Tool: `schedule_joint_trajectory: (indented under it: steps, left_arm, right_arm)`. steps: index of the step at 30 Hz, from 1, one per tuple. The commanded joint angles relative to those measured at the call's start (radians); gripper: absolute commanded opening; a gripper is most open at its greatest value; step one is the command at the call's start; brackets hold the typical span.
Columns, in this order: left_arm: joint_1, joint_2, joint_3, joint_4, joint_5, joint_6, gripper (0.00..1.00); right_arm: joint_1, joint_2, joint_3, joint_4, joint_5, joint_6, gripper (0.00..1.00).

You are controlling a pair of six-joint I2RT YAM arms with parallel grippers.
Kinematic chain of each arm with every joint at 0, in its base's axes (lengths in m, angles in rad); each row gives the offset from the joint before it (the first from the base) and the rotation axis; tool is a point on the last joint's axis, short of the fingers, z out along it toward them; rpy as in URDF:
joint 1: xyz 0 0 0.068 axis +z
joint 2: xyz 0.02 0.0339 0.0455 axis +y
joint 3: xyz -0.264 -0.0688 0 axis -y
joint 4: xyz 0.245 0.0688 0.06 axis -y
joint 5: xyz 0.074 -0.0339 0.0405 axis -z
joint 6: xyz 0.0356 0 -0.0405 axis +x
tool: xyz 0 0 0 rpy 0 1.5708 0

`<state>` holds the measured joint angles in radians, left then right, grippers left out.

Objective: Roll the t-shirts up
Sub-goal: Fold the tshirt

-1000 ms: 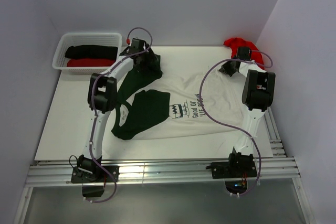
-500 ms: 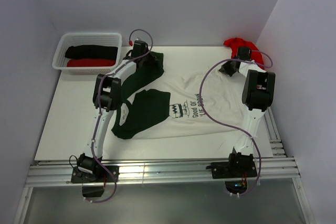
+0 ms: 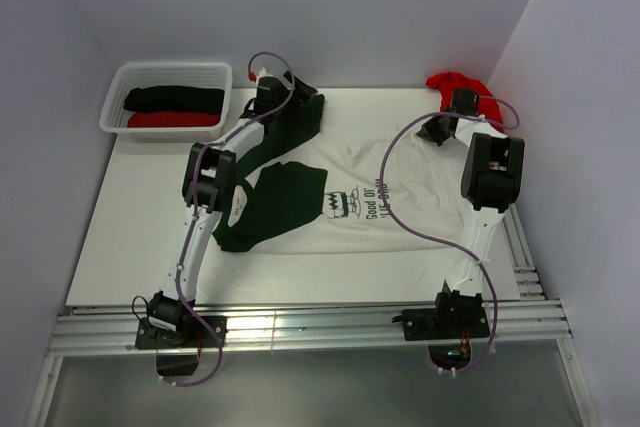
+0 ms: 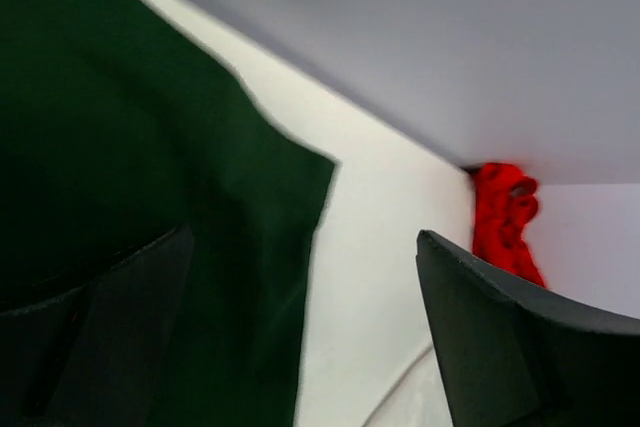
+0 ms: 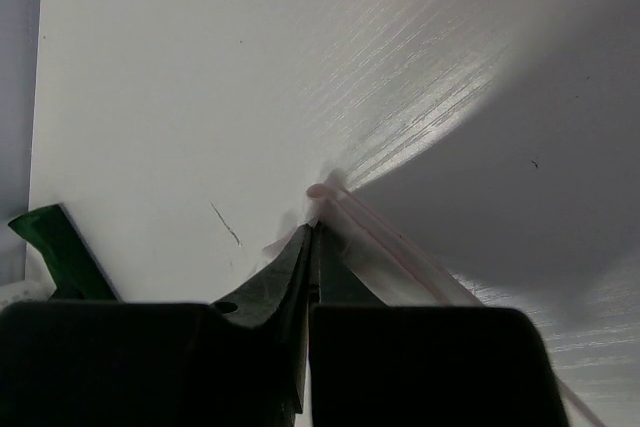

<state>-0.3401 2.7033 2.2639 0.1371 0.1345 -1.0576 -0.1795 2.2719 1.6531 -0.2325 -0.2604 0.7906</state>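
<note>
The cream t-shirt [image 3: 400,177] with the cartoon print lies spread across the middle of the table. One dark green sleeve [image 3: 300,115] stretches toward the far edge, and another green part [image 3: 275,207] is folded over the chest. My left gripper [image 3: 272,95] is over that far sleeve. In the left wrist view [image 4: 305,237] its jaws stand wide apart, with the green cloth [image 4: 120,127] lying against the left finger. My right gripper [image 3: 437,130] is shut on the cream shirt's edge [image 5: 330,197], low on the table. The plain red t-shirt [image 3: 455,82] is bunched in the far right corner and also shows in the left wrist view [image 4: 503,217].
A white mesh basket [image 3: 172,67] stands at the far left and holds a black roll [image 3: 172,98] and a red roll [image 3: 170,119]. Walls close in behind and on both sides. A metal rail [image 3: 300,327] runs along the near edge.
My left gripper has moved toward the far right, and the green sleeve has been drawn out with it toward the far edge. The right gripper has stayed put.
</note>
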Motion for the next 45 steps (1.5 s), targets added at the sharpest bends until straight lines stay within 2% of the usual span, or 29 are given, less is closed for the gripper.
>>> schedule_joint_trajectory:
  steps: [1, 6, 11, 15, 24, 37, 38, 40, 42, 45]
  left_arm:
    - [0.012, -0.147, -0.087, -0.017, -0.1, 0.111, 0.99]
    - [0.065, -0.298, -0.239, -0.051, -0.183, 0.198, 0.99]
    - [0.096, -0.343, -0.247, -0.111, -0.251, 0.318, 1.0]
    - [0.096, -0.314, -0.184, -0.165, -0.298, 0.442, 0.99]
    - [0.087, -0.154, 0.008, -0.292, -0.219, 0.545, 0.97]
    - [0.049, -0.066, 0.068, -0.422, -0.236, 0.619, 0.91]
    - [0.046, -0.06, 0.074, -0.442, -0.242, 0.63, 0.85]
    - [0.033, -0.047, 0.083, -0.455, -0.271, 0.65, 0.84]
    - [0.029, -0.04, 0.091, -0.468, -0.279, 0.657, 0.78]
    - [0.023, -0.045, 0.083, -0.475, -0.303, 0.68, 0.75]
  right_arm:
    - [-0.005, 0.0, 0.019, -0.022, 0.0, -0.011, 0.0]
    - [-0.005, -0.002, 0.019, -0.022, -0.002, -0.01, 0.0]
    - [-0.005, -0.002, 0.019, -0.021, -0.003, -0.011, 0.0]
    - [-0.005, -0.002, 0.019, -0.022, -0.005, -0.013, 0.0]
    - [-0.005, 0.005, 0.025, -0.025, -0.007, -0.013, 0.0]
    - [-0.005, 0.003, 0.024, -0.025, -0.005, -0.011, 0.0]
    - [-0.005, 0.005, 0.025, -0.025, -0.005, -0.013, 0.0]
    - [-0.005, 0.005, 0.027, -0.025, -0.007, -0.013, 0.0]
    - [-0.005, 0.005, 0.025, -0.025, -0.007, -0.013, 0.0]
    - [-0.005, 0.005, 0.027, -0.027, -0.007, -0.013, 0.0]
